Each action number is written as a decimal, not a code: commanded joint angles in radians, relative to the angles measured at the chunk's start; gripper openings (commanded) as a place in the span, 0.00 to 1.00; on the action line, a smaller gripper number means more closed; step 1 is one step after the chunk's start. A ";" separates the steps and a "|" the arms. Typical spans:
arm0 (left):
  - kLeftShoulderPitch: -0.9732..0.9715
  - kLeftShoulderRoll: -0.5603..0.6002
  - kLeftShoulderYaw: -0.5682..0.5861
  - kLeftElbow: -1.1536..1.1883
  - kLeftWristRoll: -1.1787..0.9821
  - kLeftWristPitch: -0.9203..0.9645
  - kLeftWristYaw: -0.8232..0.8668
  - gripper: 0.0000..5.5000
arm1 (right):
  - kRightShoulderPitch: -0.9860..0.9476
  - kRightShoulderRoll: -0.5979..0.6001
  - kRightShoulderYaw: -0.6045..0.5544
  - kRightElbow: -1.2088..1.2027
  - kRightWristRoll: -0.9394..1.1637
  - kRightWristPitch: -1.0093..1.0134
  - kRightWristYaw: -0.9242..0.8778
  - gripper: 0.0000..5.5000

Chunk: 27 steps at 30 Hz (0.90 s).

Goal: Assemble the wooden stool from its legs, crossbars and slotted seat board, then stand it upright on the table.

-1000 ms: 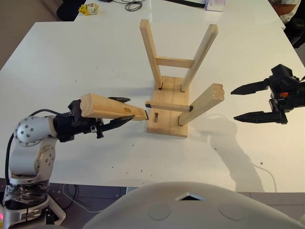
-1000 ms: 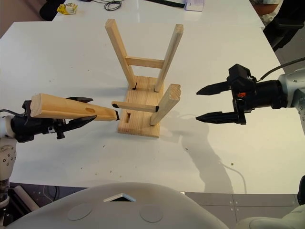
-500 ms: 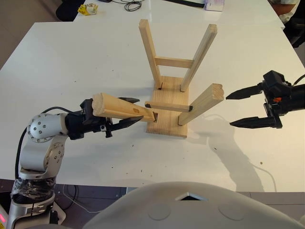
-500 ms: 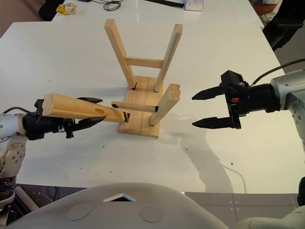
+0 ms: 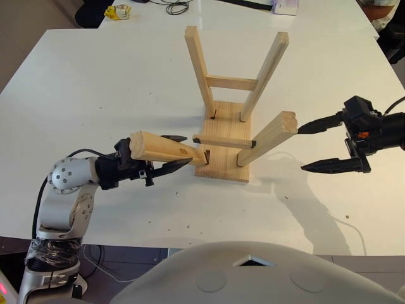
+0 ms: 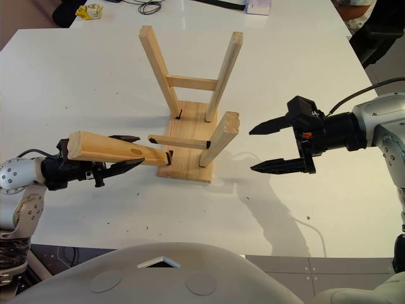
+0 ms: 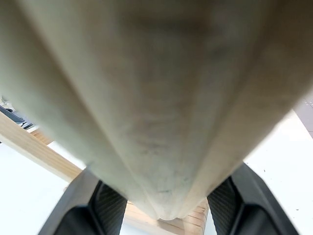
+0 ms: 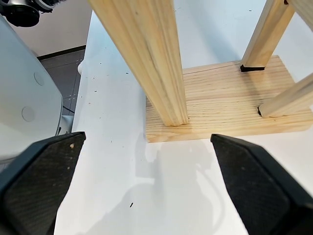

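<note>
Left end effector is clamped on the held leg, one black finger on its far side and one on its near side. It holds the leg upright but leaning, thick end toward the robot's left. The leg's thin end points at the near-left corner of the seat board. That end covers the corner, so I cannot tell whether it sits in the board or only touches it. It lies just beside the free, dark-tipped end of the near crossbar; contact between them is hard to make out. In the left wrist view the held leg is a close blur, with fingers at each side.

Right end effector hangs with its fingers spread wide, holding nothing. It is to the right of the near-right leg and apart from it. In the right wrist view that leg rises between the two fingers, its top cut off.

The seat board lies flat near the worktop's middle, underside up. Three legs stand in it: the near-right leg and the two far legs, which lean outward and are joined by the far crossbar. The near crossbar runs from the near-right leg toward the held leg.
</note>
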State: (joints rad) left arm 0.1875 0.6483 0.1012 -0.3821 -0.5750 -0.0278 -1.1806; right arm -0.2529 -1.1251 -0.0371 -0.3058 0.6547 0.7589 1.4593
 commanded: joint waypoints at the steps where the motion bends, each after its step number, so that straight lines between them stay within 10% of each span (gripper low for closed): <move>1: 0.075 0.021 -0.026 -0.020 0.010 0.001 -0.032 0.37 | -0.020 -0.002 0.005 -0.003 0.003 -0.006 -0.004 0.86; 27: 0.055 0.101 0.016 -0.092 -0.078 0.072 -0.011 0.37 | 0.054 -0.014 -0.051 -0.050 0.032 -0.010 -0.032 0.86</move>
State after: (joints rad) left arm 0.2280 0.7375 0.1144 -0.4510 -0.6676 0.0354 -1.1854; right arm -0.1909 -1.1274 -0.0813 -0.3431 0.6710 0.7415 1.4278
